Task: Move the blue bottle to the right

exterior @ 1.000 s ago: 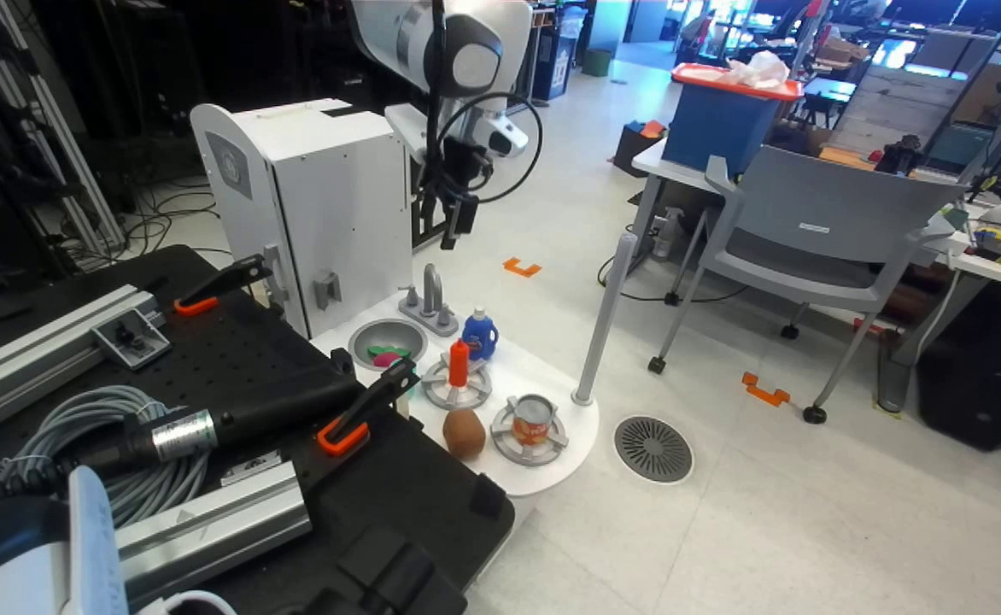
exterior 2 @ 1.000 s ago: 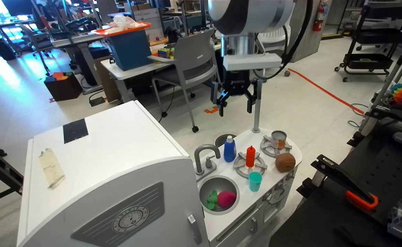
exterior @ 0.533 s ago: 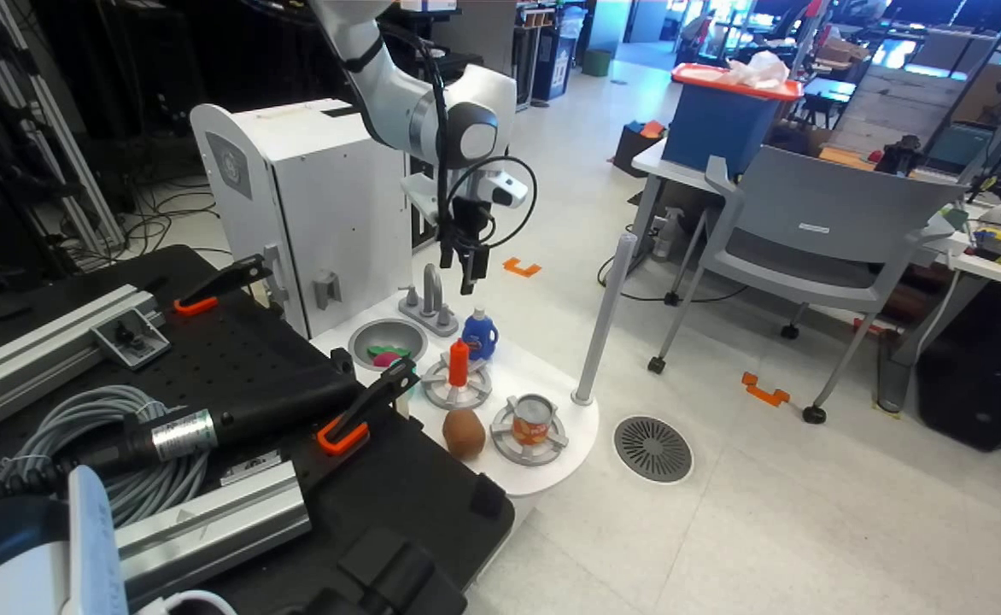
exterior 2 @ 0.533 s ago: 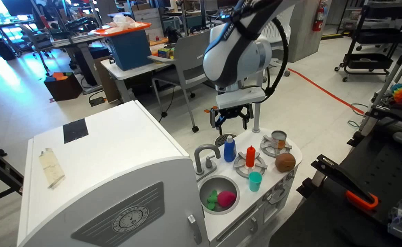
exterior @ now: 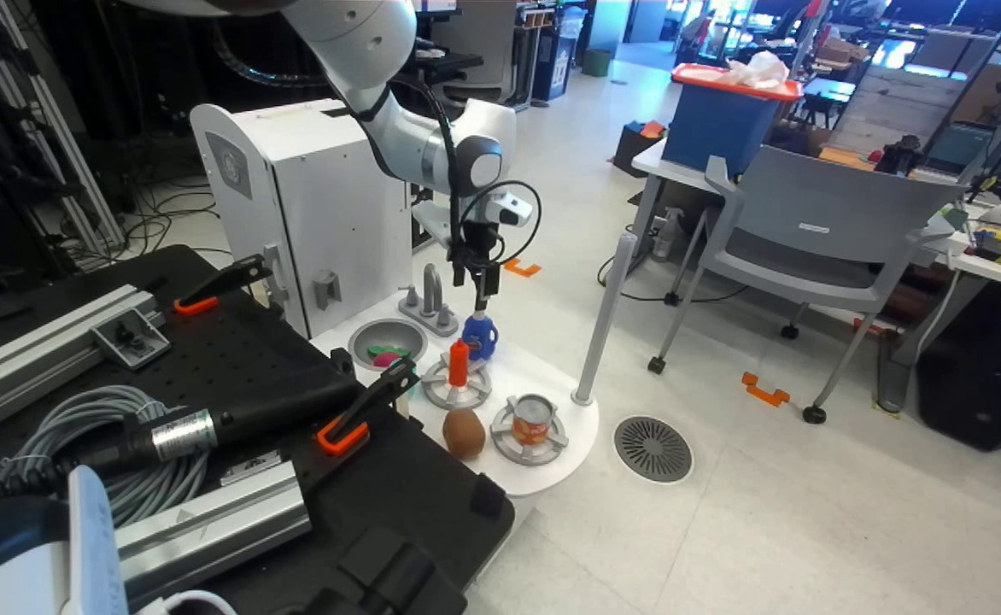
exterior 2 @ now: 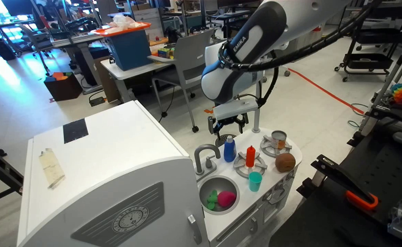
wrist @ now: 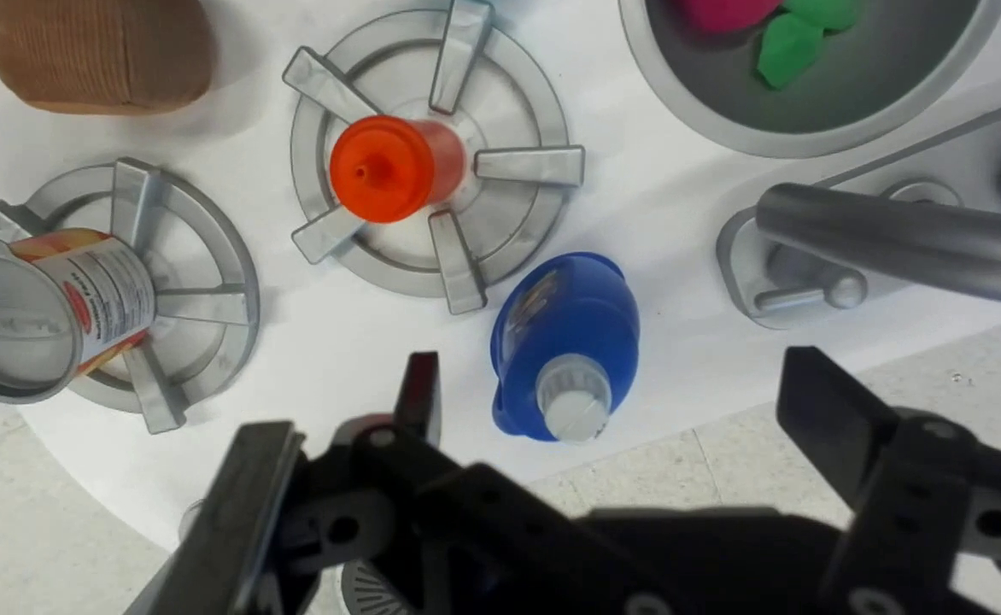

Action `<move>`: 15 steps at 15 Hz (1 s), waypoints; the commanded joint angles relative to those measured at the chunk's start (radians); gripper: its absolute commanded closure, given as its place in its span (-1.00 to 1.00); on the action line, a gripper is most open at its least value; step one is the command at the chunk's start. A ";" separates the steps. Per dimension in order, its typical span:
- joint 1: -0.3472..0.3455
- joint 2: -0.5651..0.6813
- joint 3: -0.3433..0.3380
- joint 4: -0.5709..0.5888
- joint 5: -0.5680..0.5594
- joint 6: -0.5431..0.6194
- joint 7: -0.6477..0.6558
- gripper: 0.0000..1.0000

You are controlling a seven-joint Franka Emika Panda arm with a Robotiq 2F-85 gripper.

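Hovering over the play counter (wrist: 338, 342), your gripper (wrist: 613, 389) has its jaws spread wide and nothing pinched; the blue bottle (wrist: 569, 333) stands upright on the counter, near its edge, between the faucet (wrist: 902, 235) and a burner (wrist: 509, 165). Main risk, judged from here: depth. In the wrist view the bottle shows within the gap, but in an exterior view a fingertip (exterior: 481, 301) overlaps the cap (wrist: 574, 397), and you cannot tell contact from mere alignment. Close too high and the pads probably catch only the cap, so the bottle tips or slips out. Descend off-centre and one finger may land on the shoulder, shoving the bottle off the edge to the floor (wrist: 654, 470). Note the handle (wrist: 507, 410), on the side away from the faucet: a squeeze bearing on it may twist the body. Second: with a stance this wide, the finger nearer the faucet could strike it on the way down. Third: if your lift is too low, the base may snag the burner's arms or topple the red-orange bottle (wrist: 394, 171) standing there. Last, direction: "right" points toward the tin can (wrist: 56, 316) in both exterior views, but toward the faucet in the wrist view; steering by the wrong one sends the bottle astray.
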 commanded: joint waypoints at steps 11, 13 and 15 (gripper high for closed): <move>-0.008 0.096 0.000 0.155 -0.023 -0.050 0.071 -1.00; -0.017 0.096 0.008 0.154 -0.014 -0.039 0.073 -1.00; -0.018 0.096 0.007 0.143 -0.014 -0.018 0.080 -1.00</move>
